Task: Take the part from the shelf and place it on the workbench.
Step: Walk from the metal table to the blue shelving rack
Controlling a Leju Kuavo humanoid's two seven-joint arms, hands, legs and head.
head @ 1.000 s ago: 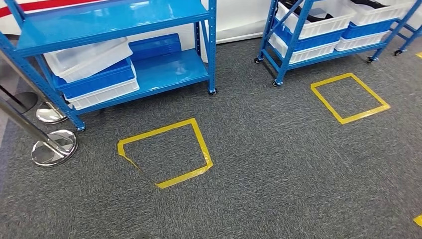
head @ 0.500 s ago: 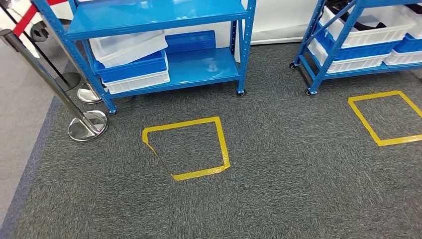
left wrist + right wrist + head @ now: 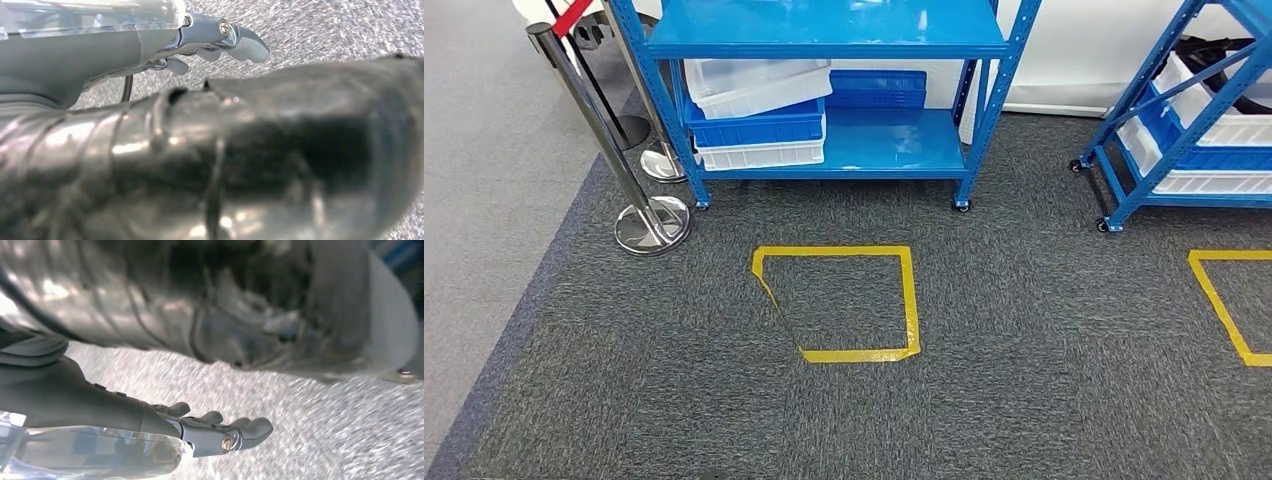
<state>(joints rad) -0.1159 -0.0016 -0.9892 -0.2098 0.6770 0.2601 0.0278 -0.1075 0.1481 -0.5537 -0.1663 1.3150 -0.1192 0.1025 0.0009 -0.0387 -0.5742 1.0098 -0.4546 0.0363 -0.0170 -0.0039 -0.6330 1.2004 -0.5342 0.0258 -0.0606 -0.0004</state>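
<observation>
A blue wheeled shelf point(image 3: 824, 25) stands straight ahead in the head view. Its lower level holds a tilted white bin point(image 3: 754, 85) on a blue bin point(image 3: 754, 128) and another white bin, with a blue crate point(image 3: 879, 88) behind. I cannot make out any part in these bins. My left hand point(image 3: 200, 35) hangs over the grey carpet with its fingers stretched out, holding nothing. My right hand point(image 3: 210, 432) hangs the same way, fingers extended and bare.
A second blue shelf point(image 3: 1164, 120) with white and blue bins stands at the right. Chrome stanchions point(image 3: 652, 222) with a red belt stand left of the near shelf. A yellow tape square point(image 3: 844, 300) marks the carpet before the shelf, another tape square point(image 3: 1224, 300) at the right edge.
The camera has swung left: the near shelf and tape square have slid to the picture's middle, and light floor past the carpet's left edge has come into sight. Nothing on the shelves moved.
</observation>
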